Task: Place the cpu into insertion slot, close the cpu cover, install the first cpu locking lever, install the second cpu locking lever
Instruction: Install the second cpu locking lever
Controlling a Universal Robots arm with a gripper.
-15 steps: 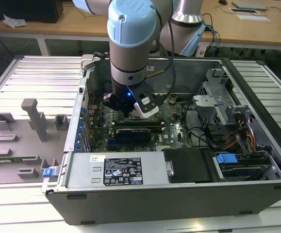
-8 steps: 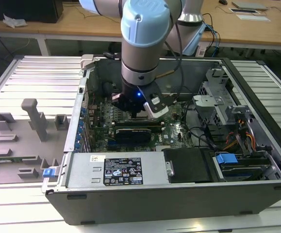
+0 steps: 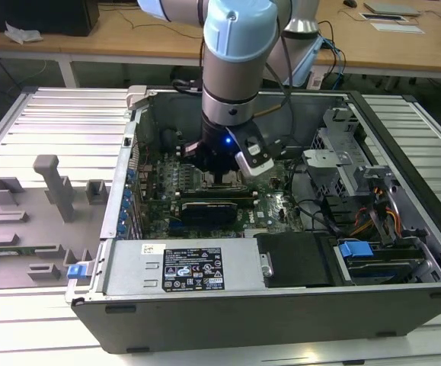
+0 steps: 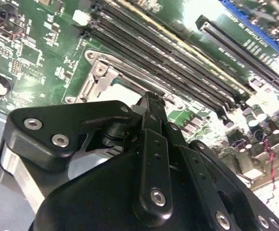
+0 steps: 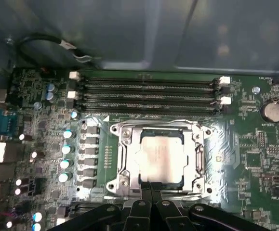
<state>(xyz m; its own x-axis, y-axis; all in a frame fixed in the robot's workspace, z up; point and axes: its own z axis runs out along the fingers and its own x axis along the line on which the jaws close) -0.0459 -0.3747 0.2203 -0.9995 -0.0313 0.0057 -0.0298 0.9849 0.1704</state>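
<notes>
Green circuit board (image 5: 47, 120) fills the open computer case (image 3: 228, 305) on a ribbed worktop (image 3: 52, 114). Inside the insertion slot (image 5: 117, 187) sits the cpu (image 5: 159, 156), framed by the cpu cover (image 5: 122, 159) (lying flat). Just at its edge, the gripper (image 5: 151, 185) has its jaws pressed together.

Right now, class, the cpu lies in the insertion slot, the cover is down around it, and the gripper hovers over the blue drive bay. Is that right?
Not quite. The gripper is at the edge of the insertion slot, not the drive bay, as the first wrist view shows. The cpu does lie there, with the cpu cover down around it.
</notes>
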